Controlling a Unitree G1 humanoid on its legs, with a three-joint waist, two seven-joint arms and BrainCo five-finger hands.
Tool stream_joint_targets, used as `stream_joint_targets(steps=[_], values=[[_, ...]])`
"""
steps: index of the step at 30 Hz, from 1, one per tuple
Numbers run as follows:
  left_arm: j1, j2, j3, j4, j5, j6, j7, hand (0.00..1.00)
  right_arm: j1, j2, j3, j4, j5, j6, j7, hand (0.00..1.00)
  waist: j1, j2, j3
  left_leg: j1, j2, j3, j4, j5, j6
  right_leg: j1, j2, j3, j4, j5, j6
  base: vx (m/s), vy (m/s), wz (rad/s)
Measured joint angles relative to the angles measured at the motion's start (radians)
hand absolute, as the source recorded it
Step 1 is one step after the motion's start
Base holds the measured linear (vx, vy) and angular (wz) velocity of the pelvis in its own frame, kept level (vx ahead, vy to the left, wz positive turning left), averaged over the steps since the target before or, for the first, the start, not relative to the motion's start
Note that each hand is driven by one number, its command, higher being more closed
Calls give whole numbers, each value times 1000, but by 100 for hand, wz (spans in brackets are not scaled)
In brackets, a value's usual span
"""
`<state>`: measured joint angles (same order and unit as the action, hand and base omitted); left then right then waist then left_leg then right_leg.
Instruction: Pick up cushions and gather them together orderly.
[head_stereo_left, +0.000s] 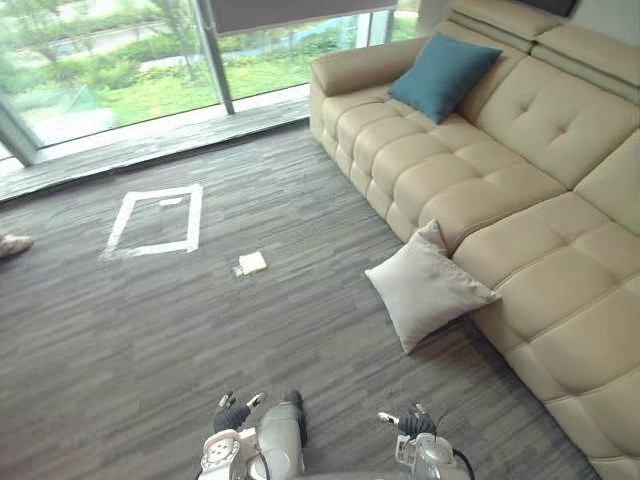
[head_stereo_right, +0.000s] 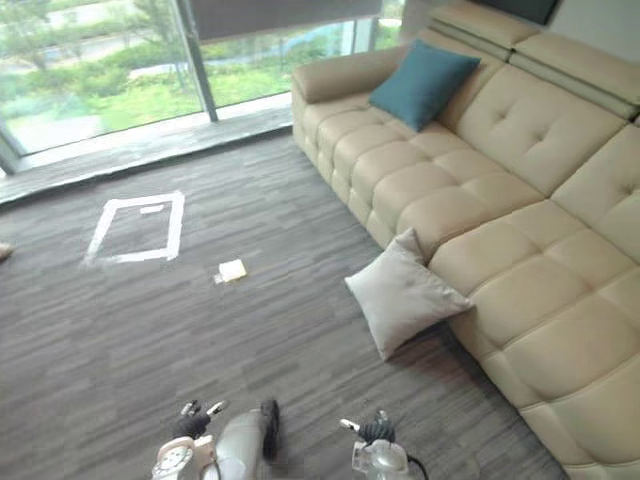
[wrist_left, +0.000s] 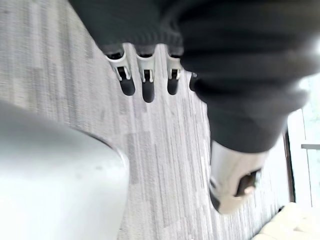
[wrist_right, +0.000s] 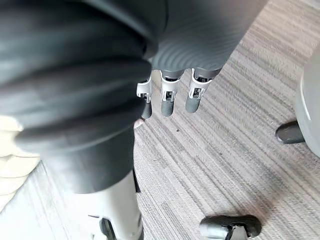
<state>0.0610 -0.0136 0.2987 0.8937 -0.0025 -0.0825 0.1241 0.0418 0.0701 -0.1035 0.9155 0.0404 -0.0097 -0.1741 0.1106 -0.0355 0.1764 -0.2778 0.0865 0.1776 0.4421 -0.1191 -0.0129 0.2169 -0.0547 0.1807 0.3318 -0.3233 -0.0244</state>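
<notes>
Cushions lay clear of both robot hands. The left robot hand (head_stereo_left: 233, 413) hung low at 7 o'clock in the head view. Its fingers (wrist_left: 145, 90) were straight and released over the grey carpet (head_stereo_left: 200, 340), grasping nothing. The right robot hand (head_stereo_left: 413, 423) hung at 5 o'clock, its fingers (wrist_right: 168, 102) likewise loose and empty above the carpet.

At 1 o'clock from the right robot hand, a pale grey cushion (head_stereo_left: 428, 285) sat on the carpet, tilted and leaning against the front of a beige tufted sofa (head_stereo_left: 530, 190). Farther off, at 1 o'clock in the view, a teal cushion (head_stereo_left: 443, 75) stood on the sofa seat. It was propped against the backrest near the armrest, well apart from the pale one.

At 12 o'clock from the left robot hand, a small pale yellow object (head_stereo_left: 252, 263) lay on the carpet. Beyond it, at 11 o'clock, a white tape rectangle (head_stereo_left: 194, 215) marked the floor. Large windows (head_stereo_left: 100, 70) ran across the view from 10 to 12 o'clock.
</notes>
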Motion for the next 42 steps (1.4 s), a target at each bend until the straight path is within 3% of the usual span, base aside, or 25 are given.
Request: stream_joint_targets(steps=[3,4,6,7,8,11,13,14,15,17,18,20,21,23,27,29,30,31,32,34,38,40,42], values=[[-11,11,-1,43,1,3,5,0,2,-5,11,3,-1,-3,1,0,-4,-9,1,129,-3,109,13,-92,39,-127,-35,13,360,90,134,511,340,-92],[-13,11,-2,59,2,4,5,0,6,-10,21,3,-2,-4,5,0,-8,1,7,193,-8,130,-1,-120,41,-189,-48,-33,509,94,144,363,235,-89],[-17,13,-5,76,2,9,7,0,9,-10,29,-13,-3,-12,7,0,-25,6,8,279,-9,166,-47,-144,41,-270,-79,-152,612,78,124,337,189,-58],[-17,15,-16,81,2,11,7,0,11,-10,29,-28,-5,-13,8,0,-32,14,12,339,-8,187,-93,-150,38,-322,-107,-267,611,60,95,315,124,-40],[-11,17,-24,82,2,11,6,0,9,-10,27,-30,-16,-14,8,0,-32,13,13,389,-4,214,-136,-150,36,-341,-123,-359,563,45,76,284,106,-47],[-8,28,-54,98,2,12,5,0,3,-10,15,-34,-41,-20,10,0,-53,16,14,488,2,270,-229,-148,18,-398,-136,-546,361,52,65,286,70,-43],[-2,33,-71,104,11,15,1,0,-5,-10,-14,-32,-42,-19,12,0,-54,18,15,517,-1,293,-256,-152,-8,-411,-111,-595,199,112,35,365,-6,-36],[1,39,-72,101,22,16,-1,0,1,-10,-18,-32,-42,-19,12,0,-56,5,10,533,-15,289,-261,-159,-21,-405,-94,-576,125,190,-15,357,-70,-17],[1,45,-72,101,29,17,-3,0,8,-10,-22,-32,-41,-19,12,0,-57,-9,8,547,-29,276,-256,-166,-32,-392,-93,-569,96,209,-44,398,-132,-13],[-6,19,-77,94,43,22,-6,0,0,-27,-51,-31,-41,-19,13,0,-57,22,12,528,22,226,-136,-176,-48,-351,-66,-578,82,161,-40,430,-186,0],[-8,18,-77,80,50,21,-16,0,0,-31,-49,-34,-41,-18,14,0,-59,30,15,440,63,177,68,-177,-53,-333,-50,-578,72,141,-37,331,-181,4],[-8,1,-52,69,46,21,-18,0,-1,-33,-48,-39,-40,-18,14,0,-57,56,17,338,126,118,308,-131,-50,-299,-12,-564,56,117,-50,292,-112,-40],[-1,-3,-41,56,46,20,-18,0,-2,-34,-48,-33,-38,-14,8,0,-51,63,23,269,169,70,484,-134,-56,-253,29,-525,50,77,-74,360,-48,-76],[-1,-2,-43,49,45,20,-19,0,-3,-30,-40,-29,-38,-10,6,0,-47,51,30,229,166,54,517,-165,-62,-210,37,-482,47,57,-78,391,-29,-92],[1,1,-43,35,40,14,-19,0,-2,-29,-42,-28,-19,-7,2,0,-43,38,28,140,120,23,285,-212,-56,-143,24,-368,9,47,-47,350,86,-93],[0,1,-43,30,40,3,-14,0,-2,-28,-41,-26,-19,-7,-2,0,-40,30,32,99,19,-110,93,-198,-51,-122,-12,-306,6,26,-10,372,242,-73],[-1,0,-43,30,38,1,-13,0,-1,-28,-40,-26,-19,-6,-2,0,-37,30,33,87,-13,-170,44,-174,-49,-116,-21,-286,6,17,7,352,312,-69],[-3,-3,-45,29,35,0,-12,0,-1,-29,-31,-22,-19,-5,-4,0,-31,33,31,86,-42,-245,-27,-106,-71,-113,-26,-252,10,2,32,406,404,-91],[-6,1,-45,32,20,0,-10,0,0,-30,-12,-4,-19,-4,-4,0,-20,32,25,106,-56,-245,-24,-36,-69,-108,-27,-199,10,-7,48,327,330,-90],[-8,20,-45,44,19,0,-8,0,0,-9,14,11,-18,0,-1,0,-17,-2,0,108,-56,-177,-11,-72,-39,-108,-40,-119,-30,32,61,294,315,-88],[-15,25,-41,65,18,1,-1,0,-2,-3,28,13,-21,6,0,0,0,-11,-6,182,-48,-23,-44,-111,4,-122,-74,-25,-39,120,93,214,294,-98],[-15,24,-45,81,21,2,-1,0,0,-3,31,13,-23,8,7,0,2,-2,-1,271,-47,44,-108,-111,15,-161,-91,-50,70,147,102,141,213,-109],[-13,27,-54,96,23,2,-1,0,0,-7,30,6,-33,7,7,0,-1,10,4,355,-46,89,-158,-115,24,-224,-117,-149,230,136,93,102,138,-82]])
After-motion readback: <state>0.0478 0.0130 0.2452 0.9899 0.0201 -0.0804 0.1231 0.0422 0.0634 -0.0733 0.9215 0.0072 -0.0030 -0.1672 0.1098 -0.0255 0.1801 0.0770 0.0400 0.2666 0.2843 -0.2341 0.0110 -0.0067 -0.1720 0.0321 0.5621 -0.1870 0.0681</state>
